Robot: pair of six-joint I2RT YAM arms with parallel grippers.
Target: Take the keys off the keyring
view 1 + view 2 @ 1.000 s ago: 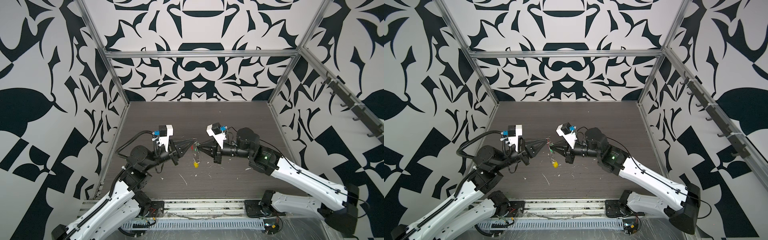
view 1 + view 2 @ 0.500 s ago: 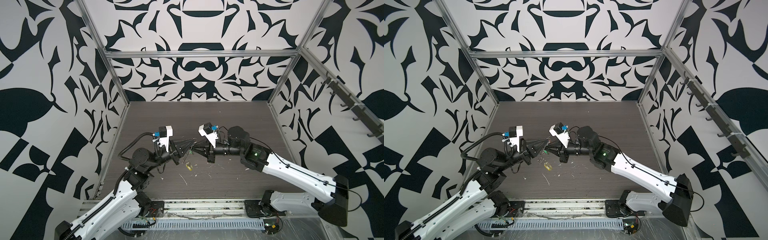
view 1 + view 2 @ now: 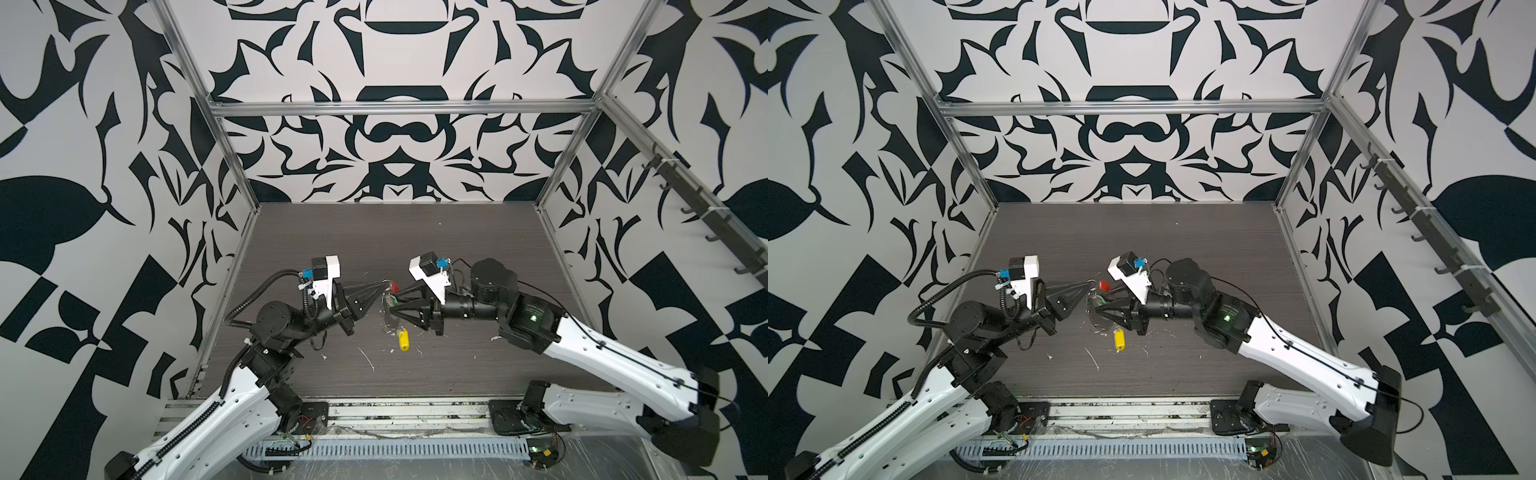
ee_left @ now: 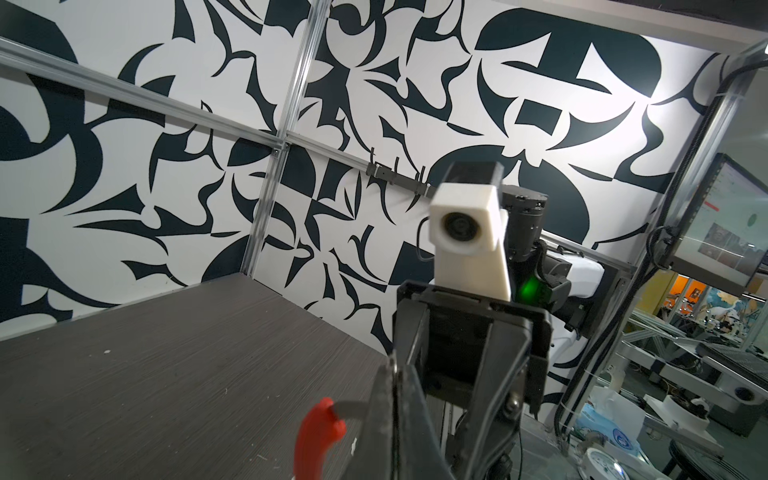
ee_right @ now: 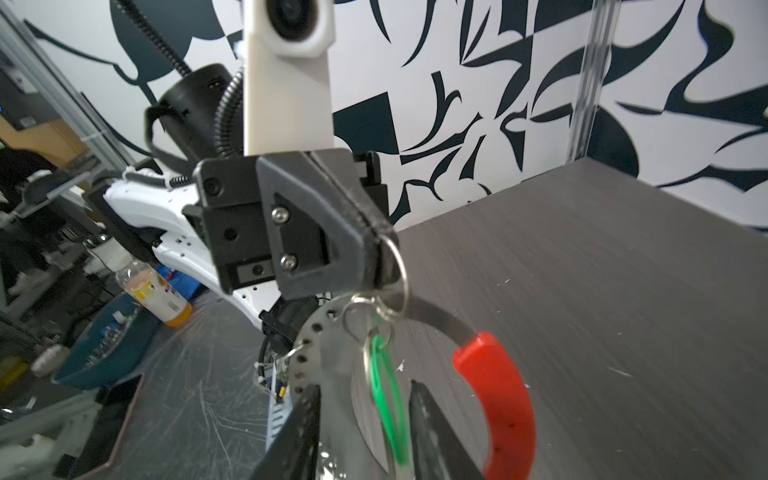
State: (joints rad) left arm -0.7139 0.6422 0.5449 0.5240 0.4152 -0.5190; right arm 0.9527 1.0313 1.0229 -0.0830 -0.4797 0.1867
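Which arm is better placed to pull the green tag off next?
Right. The right gripper has its fingers open astride the green tag; the left gripper is shut on a wire loop, holding the keyring up.

No writing is coming through legibly in any view. In the left wrist view, a monitor (image 4: pixel 723 220) at the right edge of the frame is showing a window with a red bar, its text too small to read. In the right wrist view, a bottle (image 5: pixel 156 293) at the left is wearing a blurred yellow label.
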